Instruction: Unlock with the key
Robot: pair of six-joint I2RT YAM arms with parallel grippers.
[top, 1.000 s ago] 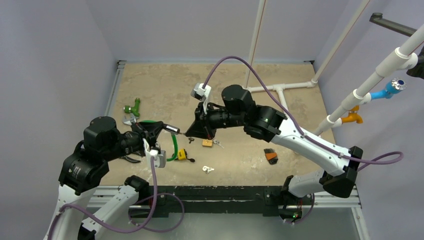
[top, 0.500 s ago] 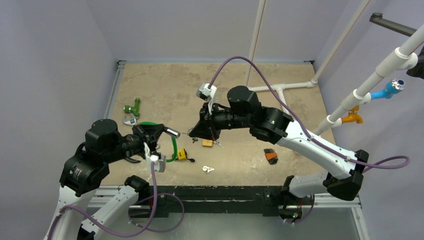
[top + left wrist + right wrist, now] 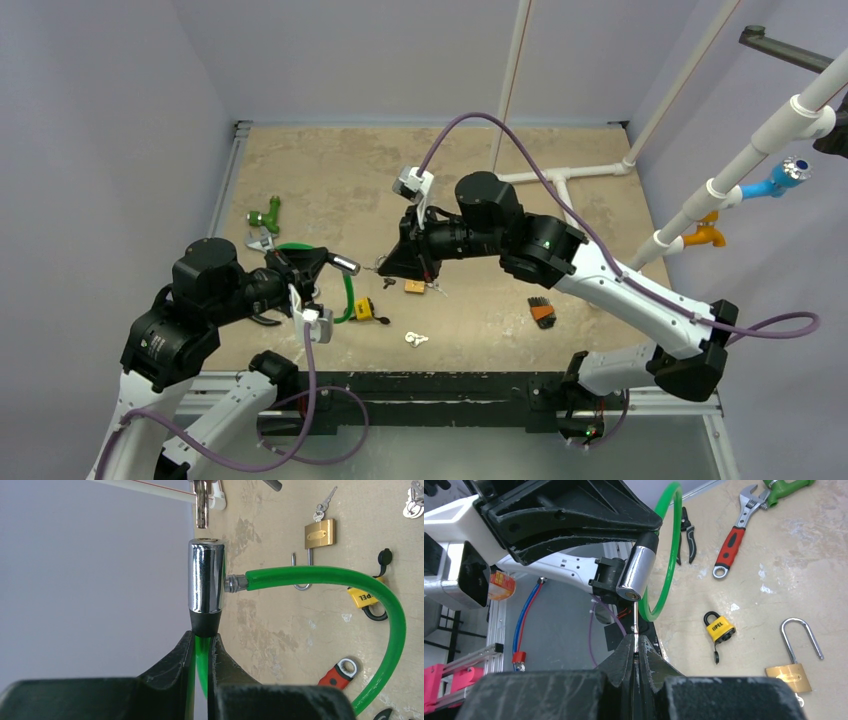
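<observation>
Left end effector (image 3: 200,647) grips lock (image 3: 206,580), right end effector (image 3: 636,650) key (image 3: 635,622); left wrist reveals gap

Your left gripper (image 3: 200,642) points right, pinched on the cable lock (image 3: 206,580); your right gripper (image 3: 636,647) faces it, clamped on the key (image 3: 636,624). Both arms reach inward toward each other.

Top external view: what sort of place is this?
Most likely a lab robot test cell, not a workshop: a beige stone-patterned tabletop boxed in by plain lilac wall panels, a white plastic pipe frame with a blue tap, and a brass padlock and small yellow padlock laid out.
</observation>
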